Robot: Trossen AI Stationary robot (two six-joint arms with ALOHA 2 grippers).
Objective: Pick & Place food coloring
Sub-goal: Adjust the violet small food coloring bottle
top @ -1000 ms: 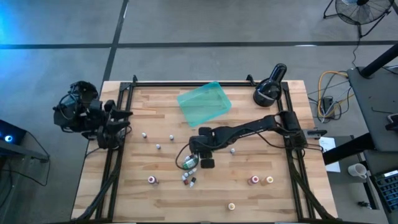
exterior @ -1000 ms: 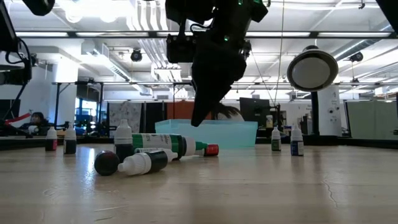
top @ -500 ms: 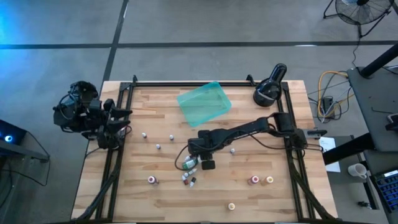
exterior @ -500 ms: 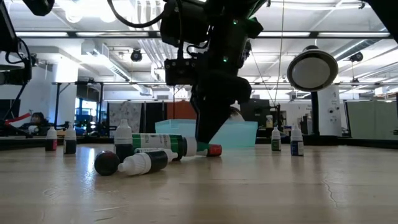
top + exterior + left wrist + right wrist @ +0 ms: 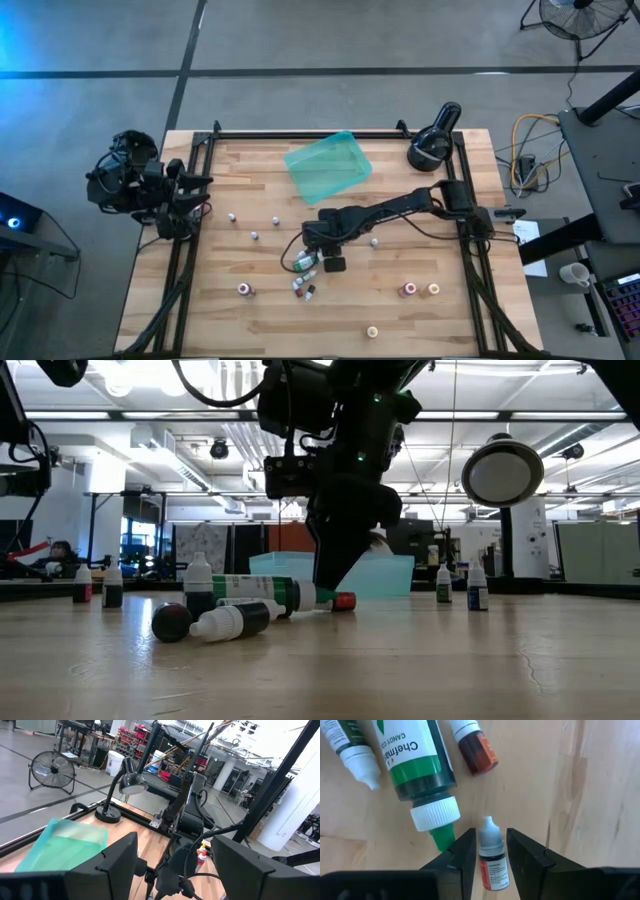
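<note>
Two arms are in view, but only one is at work: the right gripper (image 5: 318,250) is down at the table's middle, beside a cluster of fallen bottles, while the left gripper (image 5: 172,865) waits with fingers spread wide at the left edge of the table (image 5: 400,320). In the right wrist view a small red bottle (image 5: 491,854), white cap pointing away from the wrist, lies on the wood between the two dark fingers (image 5: 461,855), which stand narrowly apart and close to its sides; whether they already press it cannot be told. Just beside it lie a large green bottle (image 5: 415,760), whose green tip nearly reaches one finger, a dark red bottle (image 5: 477,749) and a white-nozzled dark bottle (image 5: 351,747). Other food-coloring bottles stand scattered across the table, well apart. The teal tray (image 5: 328,166) sits toward the far side. For a clean pick, the closure should probably finish squarely on the small bottle's body, below the cap, and the lift should go straight up, so the near finger does not catch the green nozzle and drag that bottle along.
</note>
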